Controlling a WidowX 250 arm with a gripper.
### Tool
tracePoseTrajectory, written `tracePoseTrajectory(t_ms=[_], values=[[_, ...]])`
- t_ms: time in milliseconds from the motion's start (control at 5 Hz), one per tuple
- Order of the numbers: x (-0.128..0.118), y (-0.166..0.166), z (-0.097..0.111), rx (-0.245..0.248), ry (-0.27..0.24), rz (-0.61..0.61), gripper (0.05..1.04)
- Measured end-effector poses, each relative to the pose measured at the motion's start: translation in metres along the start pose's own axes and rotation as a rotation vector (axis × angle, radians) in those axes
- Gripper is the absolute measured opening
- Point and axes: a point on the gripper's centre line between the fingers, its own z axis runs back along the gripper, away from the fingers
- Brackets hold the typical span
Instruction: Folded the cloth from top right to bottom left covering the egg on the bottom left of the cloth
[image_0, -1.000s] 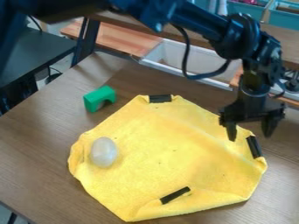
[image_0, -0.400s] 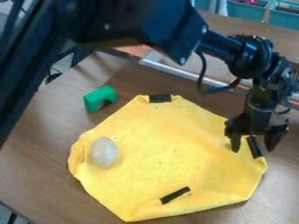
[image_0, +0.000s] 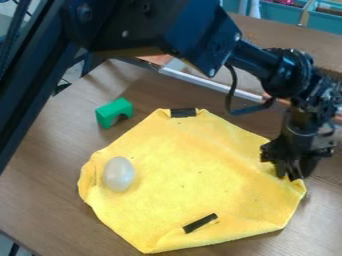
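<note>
- Nearest me, the brown surface (image_0: 40, 185) carries everything I need for the fold.
- At 6 o'clock on the cloth, measured from its middle, a short black strip (image_0: 200, 223) lies at a slant just inside the near edge.
- The yellow cloth (image_0: 194, 185) is spread mostly flat, with its outer edges a little rumpled. No fold lies across it, so I judge the main job is all ahead of me.
- The white egg (image_0: 119, 174) rests on top of the cloth at 9 o'clock, close to the rim and fully uncovered.
- My jaws (image_0: 289, 176) are at 3 o'clock, down on the cloth's right-hand edge. They are drawn together and look clenched on the fabric there; I'd call the grasp just about made.
- What's left, as I judge it: lift that edge, carry it across toward 9 o'clock and lay it over the egg, high enough that the egg isn't nudged off the rim.
- At 12 o'clock, another black strip (image_0: 183, 113) sits along the far edge.
- Off the cloth toward 10 to 11 o'clock, the green arch block (image_0: 114, 112) stands on the surface, apart from the cloth.
- Farthest, toward 1 o'clock, are teal bins (image_0: 278, 11).
</note>
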Motion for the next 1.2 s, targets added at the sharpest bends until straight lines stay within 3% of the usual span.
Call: tracePoseTrajectory(t_ms=[200, 400, 600, 800, 1000, 1200], values=[[0.0, 0.001, -0.003, -0.009, -0.012, 0.009, 0.241], [-0.002, 0.005, -0.002, -0.015, -0.022, 0.016, 0.098], [-0.007, 0.01, 0.004, -0.028, -0.016, 0.012, 0.057], [-0.002, 0.013, 0.032, -0.092, -0.037, 0.027, 0.052], [0.009, 0.029, 0.064, -0.19, -0.091, 0.08, 0.051], [0.013, 0.051, 0.089, -0.238, -0.102, 0.086, 0.051]])
